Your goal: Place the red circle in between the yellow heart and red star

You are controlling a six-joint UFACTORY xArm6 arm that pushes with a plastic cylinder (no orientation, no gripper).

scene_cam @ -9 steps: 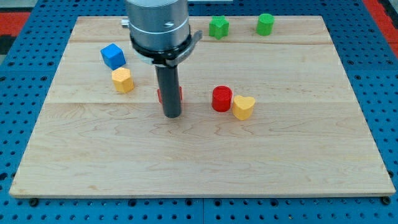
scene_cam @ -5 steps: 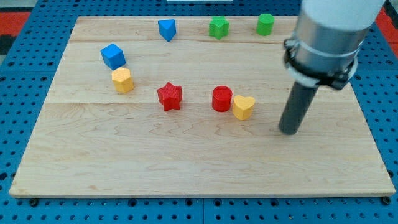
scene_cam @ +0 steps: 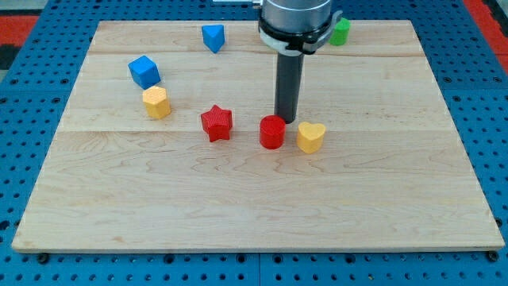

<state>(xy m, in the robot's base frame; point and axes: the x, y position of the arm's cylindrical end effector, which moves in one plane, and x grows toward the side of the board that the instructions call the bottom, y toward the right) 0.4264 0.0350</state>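
The red circle [scene_cam: 272,132] sits on the wooden board [scene_cam: 254,199] between the red star [scene_cam: 216,123] on its left and the yellow heart [scene_cam: 310,137] on its right, with small gaps on both sides. My tip [scene_cam: 285,119] stands just above and slightly right of the red circle in the view, touching or nearly touching its upper edge.
A blue cube [scene_cam: 144,71] and a yellow hexagonal block [scene_cam: 157,102] lie at the view's left. A blue triangular block [scene_cam: 212,36] is near the top edge. A green block [scene_cam: 340,31] shows partly behind the arm at the top.
My tip swung from the star to the board's right, then to just above the red circle. The red circle moved slightly down and left, away from the heart.
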